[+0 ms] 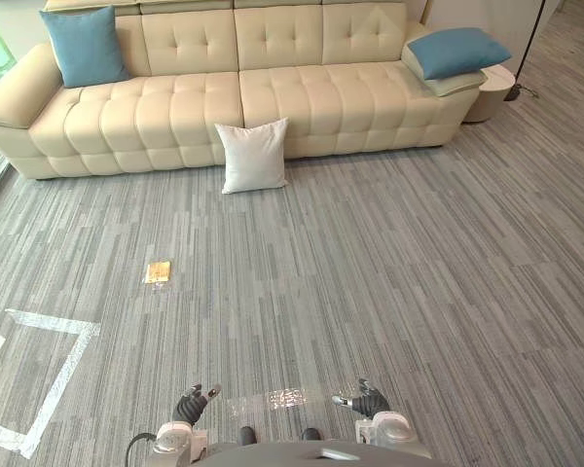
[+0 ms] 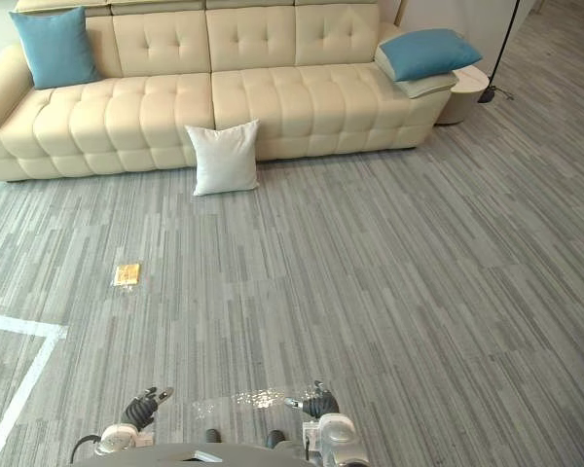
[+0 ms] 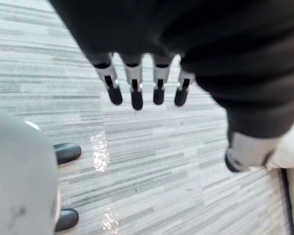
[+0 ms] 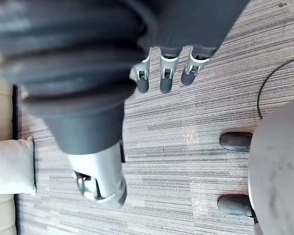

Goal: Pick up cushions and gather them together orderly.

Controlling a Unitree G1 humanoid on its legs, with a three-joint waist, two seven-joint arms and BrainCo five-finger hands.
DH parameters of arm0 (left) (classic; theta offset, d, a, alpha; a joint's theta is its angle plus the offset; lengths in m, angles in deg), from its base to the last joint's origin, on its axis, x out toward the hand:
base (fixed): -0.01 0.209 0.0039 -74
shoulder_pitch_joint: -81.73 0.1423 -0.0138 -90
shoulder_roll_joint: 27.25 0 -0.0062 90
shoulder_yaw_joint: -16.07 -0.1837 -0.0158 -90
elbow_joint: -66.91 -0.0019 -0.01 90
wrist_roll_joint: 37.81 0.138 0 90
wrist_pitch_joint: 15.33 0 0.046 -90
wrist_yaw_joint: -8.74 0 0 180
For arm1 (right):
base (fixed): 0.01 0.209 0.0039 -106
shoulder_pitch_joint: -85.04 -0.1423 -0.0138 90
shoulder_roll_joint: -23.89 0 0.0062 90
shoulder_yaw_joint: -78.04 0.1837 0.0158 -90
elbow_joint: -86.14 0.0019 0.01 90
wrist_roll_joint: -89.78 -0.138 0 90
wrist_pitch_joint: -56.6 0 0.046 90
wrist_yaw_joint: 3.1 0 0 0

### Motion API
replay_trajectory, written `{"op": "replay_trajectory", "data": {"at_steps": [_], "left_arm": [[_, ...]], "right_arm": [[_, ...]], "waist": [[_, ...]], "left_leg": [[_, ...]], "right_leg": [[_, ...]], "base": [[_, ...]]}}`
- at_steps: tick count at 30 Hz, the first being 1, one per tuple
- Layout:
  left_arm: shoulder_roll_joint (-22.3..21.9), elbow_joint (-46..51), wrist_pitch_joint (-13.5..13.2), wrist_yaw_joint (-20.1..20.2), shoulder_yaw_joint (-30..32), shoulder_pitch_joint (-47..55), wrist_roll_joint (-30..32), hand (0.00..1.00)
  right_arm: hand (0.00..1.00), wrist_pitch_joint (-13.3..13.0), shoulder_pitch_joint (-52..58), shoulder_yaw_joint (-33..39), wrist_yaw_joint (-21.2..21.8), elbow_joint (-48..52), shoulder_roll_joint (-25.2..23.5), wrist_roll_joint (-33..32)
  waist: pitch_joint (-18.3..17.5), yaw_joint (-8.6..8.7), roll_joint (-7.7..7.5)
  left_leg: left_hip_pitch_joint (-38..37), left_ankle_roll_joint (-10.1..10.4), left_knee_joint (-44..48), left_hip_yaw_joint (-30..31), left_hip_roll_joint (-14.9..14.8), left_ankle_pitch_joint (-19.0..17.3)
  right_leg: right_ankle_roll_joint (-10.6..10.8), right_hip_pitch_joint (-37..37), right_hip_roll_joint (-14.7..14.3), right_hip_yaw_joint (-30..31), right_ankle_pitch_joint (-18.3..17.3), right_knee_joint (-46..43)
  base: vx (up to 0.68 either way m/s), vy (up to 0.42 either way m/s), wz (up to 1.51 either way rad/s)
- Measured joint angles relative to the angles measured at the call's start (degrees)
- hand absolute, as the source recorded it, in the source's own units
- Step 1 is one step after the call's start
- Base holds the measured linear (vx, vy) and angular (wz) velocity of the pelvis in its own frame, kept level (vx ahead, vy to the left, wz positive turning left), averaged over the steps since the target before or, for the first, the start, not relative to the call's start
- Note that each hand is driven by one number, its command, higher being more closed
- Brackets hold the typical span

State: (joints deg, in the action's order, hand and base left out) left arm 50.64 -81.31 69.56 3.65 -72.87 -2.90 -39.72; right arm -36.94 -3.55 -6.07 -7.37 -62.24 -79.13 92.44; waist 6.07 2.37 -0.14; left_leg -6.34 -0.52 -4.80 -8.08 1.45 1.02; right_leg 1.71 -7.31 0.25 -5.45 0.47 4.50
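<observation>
A white cushion (image 1: 254, 156) stands on the carpet, leaning against the front of the cream sofa (image 1: 175, 107). One blue cushion (image 1: 84, 45) is propped in the sofa's far left corner. Another blue cushion (image 1: 456, 51) lies on the sofa's right armrest, on top of a cream pad. My left hand (image 1: 191, 405) and right hand (image 1: 367, 401) hang low near me, far from the cushions. Both are open with relaxed fingers (image 3: 136, 93) and hold nothing; the right hand's fingers (image 4: 165, 81) point at bare carpet.
A small yellow-brown object (image 1: 158, 271) lies on the grey striped carpet left of centre. White tape lines (image 1: 49, 360) mark the floor at the lower left. A round side table (image 1: 496, 89) and a thin lamp stand (image 1: 530, 49) stand right of the sofa.
</observation>
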Motion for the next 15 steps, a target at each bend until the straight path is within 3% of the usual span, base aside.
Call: {"op": "replay_trajectory", "data": {"at_steps": [15], "left_arm": [[-0.6,-1.5,0.1,0.3,5.9,-0.1,-0.1,0.00]], "right_arm": [[0.00,0.3,-0.5,6.9,0.0,-3.3,-0.8,-2.5]], "waist": [[0.1,-0.73,-0.33]], "left_leg": [[-0.6,0.1,-0.1,-0.3,0.0,-0.1]], "right_leg": [[0.1,-0.7,0.0,0.0,-0.1,0.0]], "base": [[-0.02,-0.008,0.00]]}}
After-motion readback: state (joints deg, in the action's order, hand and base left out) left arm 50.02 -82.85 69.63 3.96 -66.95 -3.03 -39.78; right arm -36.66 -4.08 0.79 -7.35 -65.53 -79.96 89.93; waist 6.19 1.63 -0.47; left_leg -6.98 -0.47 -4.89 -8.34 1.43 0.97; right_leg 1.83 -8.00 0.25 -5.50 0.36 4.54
